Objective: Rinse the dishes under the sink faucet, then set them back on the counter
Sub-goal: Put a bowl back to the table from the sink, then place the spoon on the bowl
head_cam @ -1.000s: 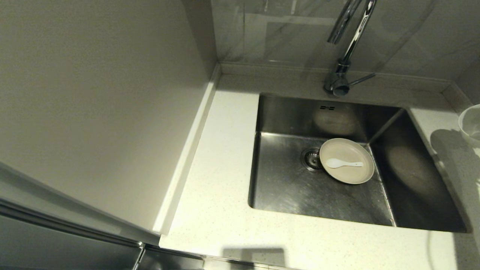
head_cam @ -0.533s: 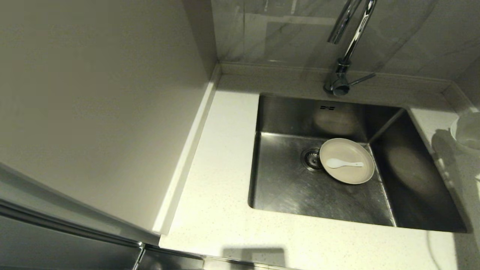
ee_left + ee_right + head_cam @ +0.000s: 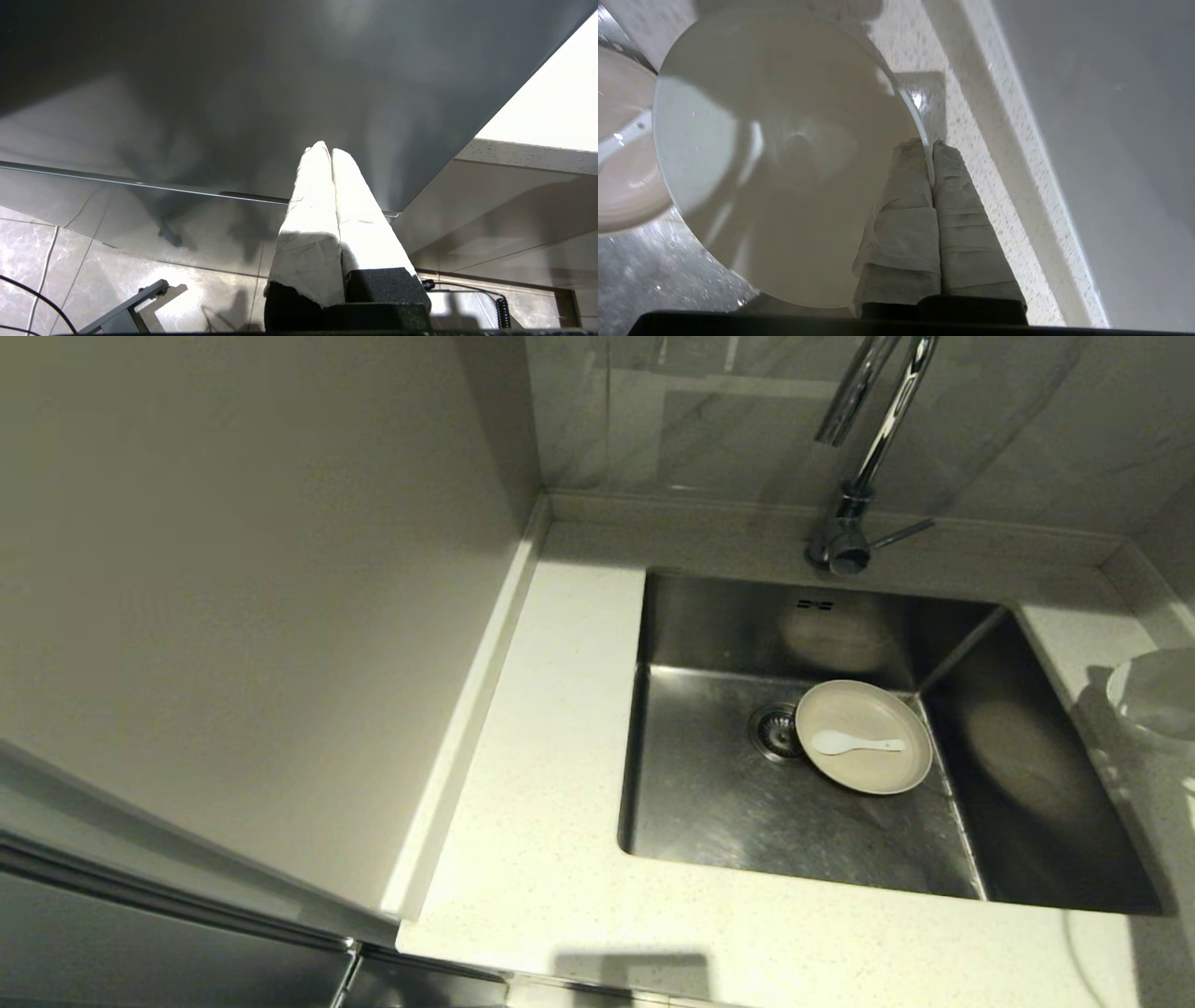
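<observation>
The cream plate (image 3: 864, 736) lies in the sink (image 3: 738, 803) beside the drain strainer (image 3: 773, 730), with the white spoon (image 3: 854, 743) resting on it. The white bowl (image 3: 1158, 698) hangs at the far right over the counter (image 3: 551, 756), by the sink's right rim. My right gripper (image 3: 930, 145) is shut on the bowl's (image 3: 784, 154) rim, one finger inside and one outside. The plate's edge (image 3: 621, 186) and spoon handle (image 3: 623, 137) show past the bowl. The chrome faucet (image 3: 864, 448) stands behind the sink. My left gripper (image 3: 327, 149) is shut and holds nothing, parked below the counter.
A plain beige wall panel (image 3: 233, 597) rises along the counter's left side. The counter's raised back edge (image 3: 709, 509) runs behind the sink. The faucet's thin lever (image 3: 901, 532) points right. Floor tiles and cables (image 3: 117, 261) show beneath the left gripper.
The bowl, held by my right gripper, has moved down and leftward in the head view, coming closer to the sink's right rim. Plate and spoon have not moved.
</observation>
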